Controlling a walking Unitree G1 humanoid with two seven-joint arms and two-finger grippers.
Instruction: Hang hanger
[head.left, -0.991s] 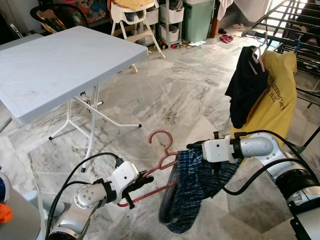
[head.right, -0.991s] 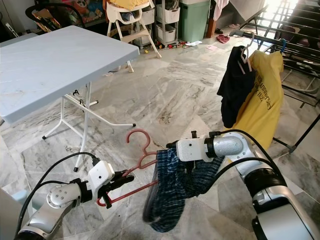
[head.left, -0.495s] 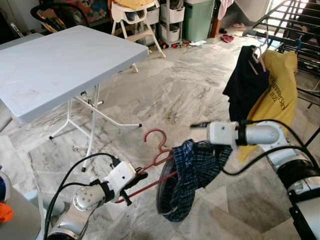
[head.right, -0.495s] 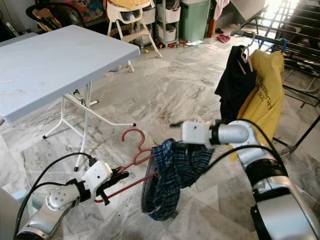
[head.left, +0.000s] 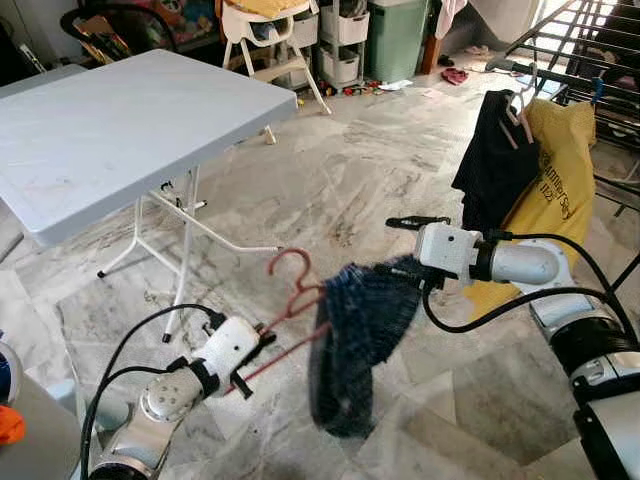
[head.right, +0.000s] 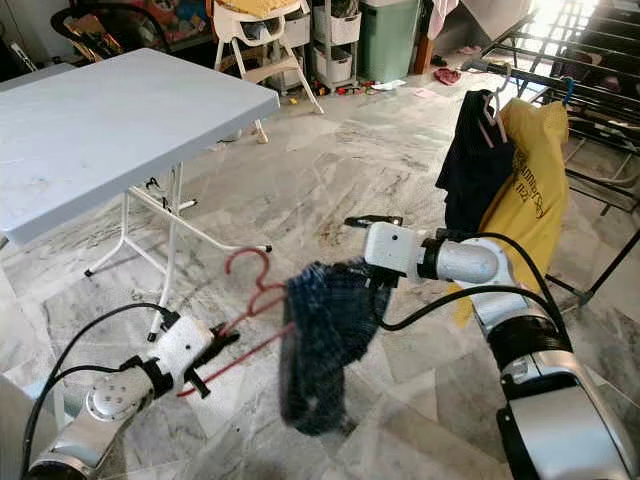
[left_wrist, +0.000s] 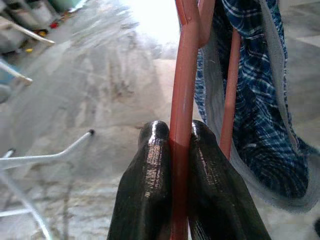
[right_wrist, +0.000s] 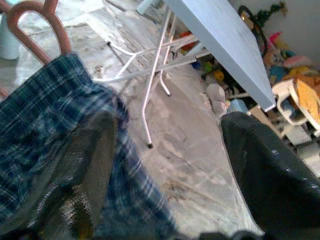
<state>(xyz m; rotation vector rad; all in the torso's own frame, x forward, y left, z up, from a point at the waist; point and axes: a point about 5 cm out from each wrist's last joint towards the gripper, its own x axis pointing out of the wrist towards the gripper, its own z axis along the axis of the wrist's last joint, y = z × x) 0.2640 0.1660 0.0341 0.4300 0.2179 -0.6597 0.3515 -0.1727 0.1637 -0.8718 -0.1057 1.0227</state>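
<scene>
While the left gripper (head.left: 262, 345) hangs low over the marble floor (head.left: 340, 190), the left eye view shows its jaws pinching the upper arm of a red hanger (head.left: 290, 300), which slants up with its hook uppermost. A dark blue checked garment (head.left: 360, 335) is draped over the hanger's far end, blurred and dangling in the air above the floor. The right gripper (head.left: 405, 245) reaches across from the right, its jaws spread, one finger above the cloth and the other against the garment's top. Behind, a white folding worktop (head.left: 110, 130) stands at the left, well apart from the hanger. At the right a drying rack (head.left: 590, 60) carries a black garment (head.left: 490, 165) and a yellow shirt (head.left: 555, 190) on hangers.

The right eye view gives the same scene: the hanger held low at the left, the checked garment between the two grippers, the right gripper beside the cloth's upper edge.

Seen from the left wrist view, the two black fingers (left_wrist: 150, 190) are pressed together on the red bar, which runs straight up between them; the checked garment hangs just beyond, around a second red bar.

From the right wrist view, the fingers (right_wrist: 270, 170) stand wide apart, one blurred against the checked cloth, with the hanger's hook above the fabric and the worktop's legs (right_wrist: 155, 95) behind.
</scene>
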